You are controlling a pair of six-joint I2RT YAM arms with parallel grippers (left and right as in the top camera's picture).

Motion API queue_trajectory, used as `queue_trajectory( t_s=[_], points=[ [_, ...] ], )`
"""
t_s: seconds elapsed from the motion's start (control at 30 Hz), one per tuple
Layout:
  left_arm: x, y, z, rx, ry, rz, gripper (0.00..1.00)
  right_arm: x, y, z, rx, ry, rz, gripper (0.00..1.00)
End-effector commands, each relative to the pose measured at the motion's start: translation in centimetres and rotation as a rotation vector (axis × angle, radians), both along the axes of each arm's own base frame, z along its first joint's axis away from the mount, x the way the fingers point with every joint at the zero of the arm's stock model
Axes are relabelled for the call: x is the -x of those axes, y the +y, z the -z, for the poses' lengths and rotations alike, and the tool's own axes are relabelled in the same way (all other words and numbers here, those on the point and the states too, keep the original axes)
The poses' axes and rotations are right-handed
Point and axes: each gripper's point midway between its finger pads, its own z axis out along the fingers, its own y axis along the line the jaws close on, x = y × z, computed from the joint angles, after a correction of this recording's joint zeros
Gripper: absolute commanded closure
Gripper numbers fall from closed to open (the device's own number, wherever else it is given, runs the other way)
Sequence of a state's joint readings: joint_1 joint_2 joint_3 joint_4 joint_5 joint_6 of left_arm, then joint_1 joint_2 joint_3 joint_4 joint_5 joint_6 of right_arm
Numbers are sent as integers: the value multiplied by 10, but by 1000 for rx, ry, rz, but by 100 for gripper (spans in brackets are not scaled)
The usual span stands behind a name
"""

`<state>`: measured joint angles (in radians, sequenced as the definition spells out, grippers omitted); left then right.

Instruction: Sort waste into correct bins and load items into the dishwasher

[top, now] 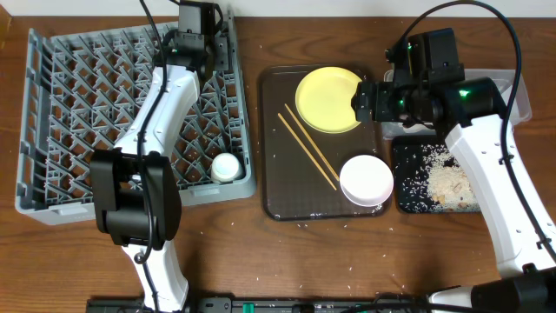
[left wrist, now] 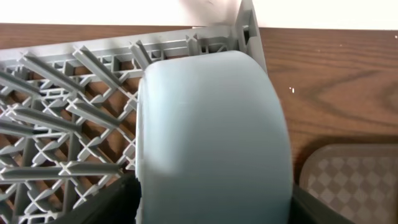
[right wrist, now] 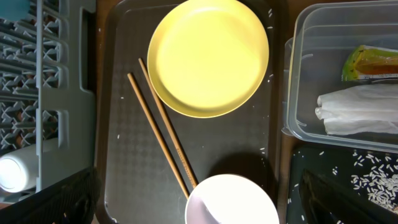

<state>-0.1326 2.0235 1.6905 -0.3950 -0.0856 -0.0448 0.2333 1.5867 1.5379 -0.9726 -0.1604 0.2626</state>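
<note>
My left gripper (top: 193,48) is over the far right corner of the grey dish rack (top: 52,130). In the left wrist view it (left wrist: 214,208) is shut on the light blue cup (left wrist: 211,130), held over the rack's pegs (left wrist: 56,124). A small white cup (top: 225,167) lies in the rack's near right corner. My right gripper (top: 365,103) is open and empty above the brown tray, its fingers (right wrist: 205,205) wide apart. Below it lie the yellow plate (right wrist: 208,56), the chopsticks (right wrist: 158,134) and the white bowl (right wrist: 233,202).
The dark brown serving tray (top: 278,187) sits right of the rack. The clear tub (right wrist: 298,93) holds the yellow-green wrapper (right wrist: 373,62) and the white wrapper (right wrist: 360,109). The black tray (top: 408,187) holds rice scraps (top: 447,178). A few grains dot the table.
</note>
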Motion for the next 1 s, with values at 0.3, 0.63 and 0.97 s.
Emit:
queue_trajectory(
  t_s=[0.3,0.63,0.97],
  points=[
    [1,15,-13,-69,-23,-58,52,0,-1,2,1,7,8,1],
    [18,27,-19,-278,-3,-157,53,0,-1,2,1,7,8,1],
    [31,29,-3,-280,68,-159,53,0,-1,2,1,6,8,1]
  ],
)
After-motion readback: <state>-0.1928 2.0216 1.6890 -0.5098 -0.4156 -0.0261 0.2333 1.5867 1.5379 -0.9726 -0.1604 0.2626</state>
